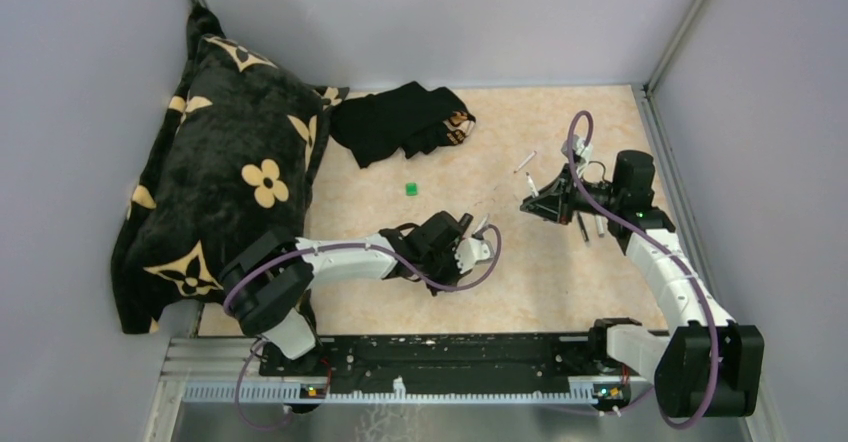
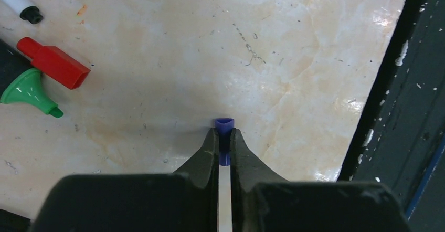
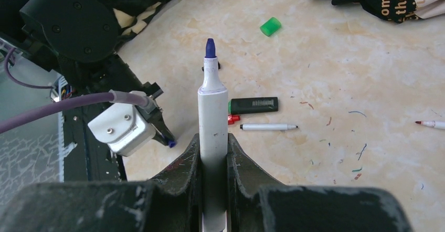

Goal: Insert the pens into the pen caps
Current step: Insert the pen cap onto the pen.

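My left gripper point(image 2: 224, 137) is shut on a small purple pen cap point(image 2: 224, 125), held just above the table; it also shows in the top view point(image 1: 484, 232) and the right wrist view point(image 3: 169, 143). My right gripper point(image 3: 213, 148) is shut on a white-barrelled pen point(image 3: 212, 106) with a bare purple tip, pointing up; it also shows in the top view point(image 1: 530, 204). On the table lie a black-barrelled marker point(image 3: 253, 105) with a green tip point(image 2: 29, 90), a red cap point(image 2: 55, 64), a white pen point(image 3: 268, 127) and a green cap point(image 3: 271, 26).
A black pillow with tan flowers point(image 1: 230, 182) fills the left side. A black cloth point(image 1: 405, 122) lies at the back. A red-tipped white pen point(image 1: 525, 160) lies behind the right gripper, and a black one and a white one to its right. The black base rail point(image 1: 430, 352) runs along the near edge.
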Robot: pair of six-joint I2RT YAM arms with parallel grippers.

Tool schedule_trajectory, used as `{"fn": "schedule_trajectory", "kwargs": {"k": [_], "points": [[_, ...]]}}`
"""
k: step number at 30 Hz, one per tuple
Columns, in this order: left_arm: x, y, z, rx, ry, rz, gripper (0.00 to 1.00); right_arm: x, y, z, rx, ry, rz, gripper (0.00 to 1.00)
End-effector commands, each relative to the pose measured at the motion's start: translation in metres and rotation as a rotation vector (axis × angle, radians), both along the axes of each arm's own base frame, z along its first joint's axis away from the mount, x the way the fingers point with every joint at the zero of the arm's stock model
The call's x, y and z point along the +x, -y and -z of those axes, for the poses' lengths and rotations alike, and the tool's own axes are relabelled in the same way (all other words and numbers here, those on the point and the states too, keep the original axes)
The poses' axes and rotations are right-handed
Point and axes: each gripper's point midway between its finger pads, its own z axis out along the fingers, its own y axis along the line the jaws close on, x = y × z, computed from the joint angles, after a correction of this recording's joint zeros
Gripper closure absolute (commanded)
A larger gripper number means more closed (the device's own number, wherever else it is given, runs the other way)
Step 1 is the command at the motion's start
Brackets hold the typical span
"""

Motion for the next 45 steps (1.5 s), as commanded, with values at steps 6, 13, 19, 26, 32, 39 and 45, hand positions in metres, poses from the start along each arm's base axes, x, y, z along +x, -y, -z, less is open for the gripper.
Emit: {"fn": "schedule_trajectory", "kwargs": {"k": [6, 13, 19, 26, 32, 39, 45], "points": [[0.024, -0.001, -0.01, 0.048, 0.11, -0.068, 0.61, 0.009, 0.008, -0.027, 0.01, 0.1, 0.011, 1.0], [0.028, 0.003, -0.049, -0.058, 0.14, -0.142, 0.58, 0.009, 0.007, -0.028, 0.012, 0.102, 0.008, 1.0], [0.013, 0.001, -0.09, -0.22, 0.051, -0.284, 0.78, 0.008, 0.008, -0.029, 0.015, 0.103, 0.006, 1.0], [-0.021, 0.001, -0.087, -0.369, -0.215, -0.443, 0.98, 0.008, 0.008, -0.029, 0.02, 0.1, 0.006, 1.0], [-0.03, -0.013, -0.048, -0.274, -0.325, -0.586, 1.0, 0.008, 0.007, -0.028, 0.025, 0.096, 0.006, 1.0], [-0.025, -0.005, -0.026, -0.241, -0.355, -0.624, 1.0, 0.008, 0.008, -0.029, 0.024, 0.097, 0.007, 1.0], [-0.015, -0.01, -0.001, -0.16, -0.329, -0.698, 1.0, 0.009, 0.009, -0.029, 0.025, 0.1, 0.011, 1.0]]}}
